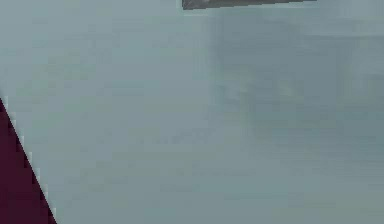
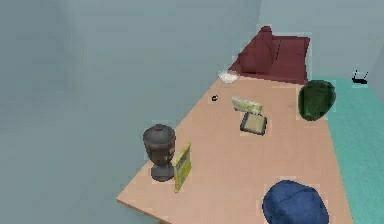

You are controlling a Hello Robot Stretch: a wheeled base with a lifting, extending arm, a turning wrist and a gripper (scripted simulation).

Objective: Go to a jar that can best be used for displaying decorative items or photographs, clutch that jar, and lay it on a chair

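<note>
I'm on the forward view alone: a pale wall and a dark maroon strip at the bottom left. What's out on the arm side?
Observer: A long peach-coloured tabletop stretches away in the arm side view.
Operator: Any jar on it?
Observer: A dark green rounded thing lies at the table's right edge, toward the far end.
Operator: Is there a chair to lay it on?
Observer: A dark red upholstered seat sits beyond the table's far end.
Operator: Anything at the near end?
Observer: A dark urn on a stem base stands there, with a yellow upright frame beside it.
</note>
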